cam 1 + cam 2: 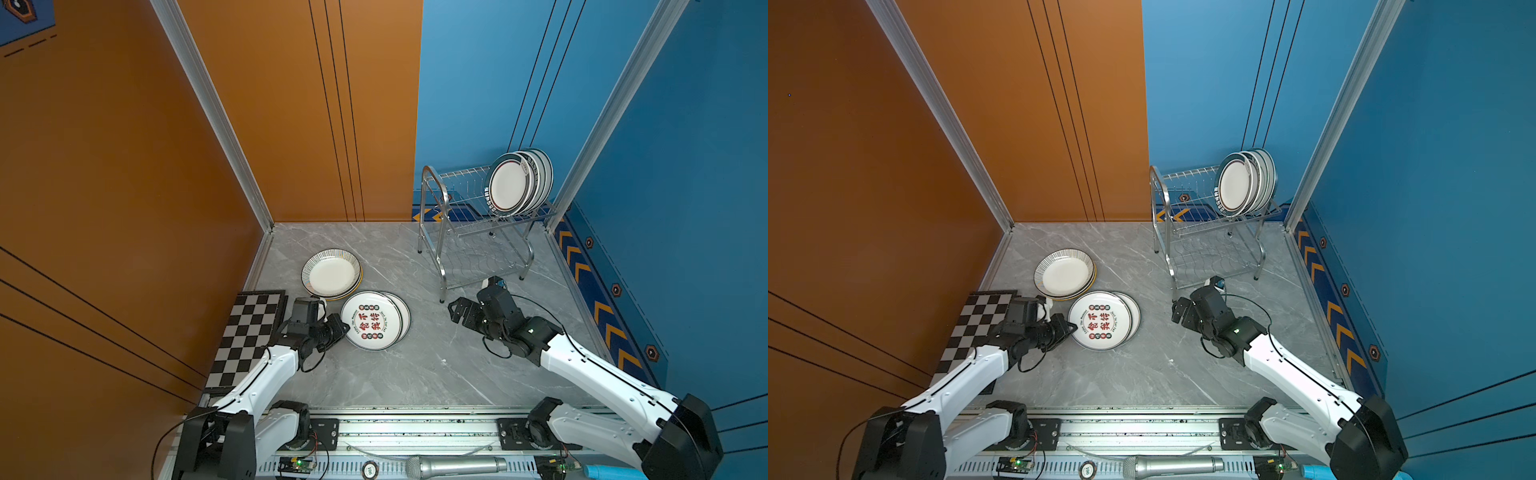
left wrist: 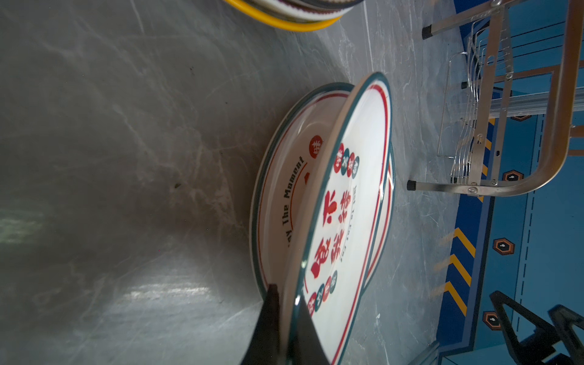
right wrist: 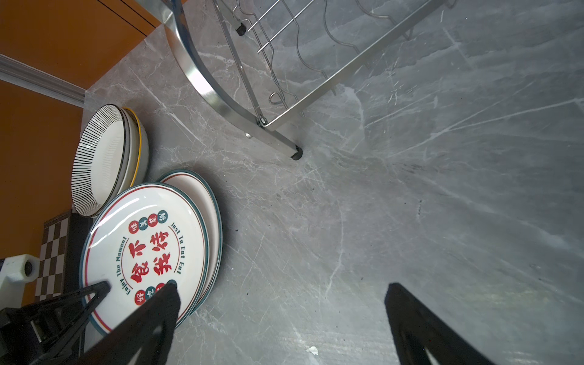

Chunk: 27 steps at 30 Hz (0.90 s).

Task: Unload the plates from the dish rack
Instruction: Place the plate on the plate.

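Easing the lettered plate (image 2: 347, 205) slowly flat onto its twin (image 2: 278, 151) on the bench (image 2: 126, 158).
We are pinching its rim with the left end effector (image 2: 286, 294); the right end effector (image 3: 281, 286) is gaping empty near the dish rack (image 1: 434, 187).

You can read "Enjoy The Moment" and "Just To Eat Eat" ringing the big red Chinese characters on the top plate (image 3: 142, 246). The plate under it (image 2: 278, 189) shows "The Moment". The round token (image 1: 1087, 470) reads "100".
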{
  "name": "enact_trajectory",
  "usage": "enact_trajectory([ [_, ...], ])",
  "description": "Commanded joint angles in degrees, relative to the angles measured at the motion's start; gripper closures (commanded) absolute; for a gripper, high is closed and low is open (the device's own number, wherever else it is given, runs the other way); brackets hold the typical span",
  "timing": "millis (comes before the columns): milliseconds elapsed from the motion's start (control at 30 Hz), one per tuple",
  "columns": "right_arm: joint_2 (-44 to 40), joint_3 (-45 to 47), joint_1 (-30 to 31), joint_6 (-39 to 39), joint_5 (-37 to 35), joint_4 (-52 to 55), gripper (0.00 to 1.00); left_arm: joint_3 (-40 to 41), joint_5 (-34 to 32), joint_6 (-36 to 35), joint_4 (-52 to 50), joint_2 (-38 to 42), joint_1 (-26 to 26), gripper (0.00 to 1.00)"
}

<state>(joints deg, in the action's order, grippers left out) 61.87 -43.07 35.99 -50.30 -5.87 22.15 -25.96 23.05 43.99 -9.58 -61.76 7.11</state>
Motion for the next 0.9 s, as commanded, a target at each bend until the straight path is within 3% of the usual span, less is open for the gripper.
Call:
enact_trajectory([
  [0,-1.7,0.3,-0.2,1.3,-0.8,2.0,0.0,0.3,1.4,-0.9,2.6,-0.8,0.6,1.0],
  [167,-2.3,0.6,-0.2,1.5,-0.6,2.1,0.0,-0.4,0.4,-1.1,2.6,-2.9,1.5,1.0],
  [400,-2.5,0.7,-0.2,1.9,-0.4,2.0,0.0,-1.6,-1.8,-1.6,1.2,-4.8,2.9,0.93],
  [700,-3.0,0.9,-0.4,2.1,-0.5,2.0,0.0,-3.9,-5.9,-2.8,-4.4,-5.7,4.6,0.7],
  [867,-3.1,1.1,-0.5,2.1,-0.5,2.0,0.0,-4.9,-7.2,-3.2,-5.5,-6.7,5.7,0.65],
])
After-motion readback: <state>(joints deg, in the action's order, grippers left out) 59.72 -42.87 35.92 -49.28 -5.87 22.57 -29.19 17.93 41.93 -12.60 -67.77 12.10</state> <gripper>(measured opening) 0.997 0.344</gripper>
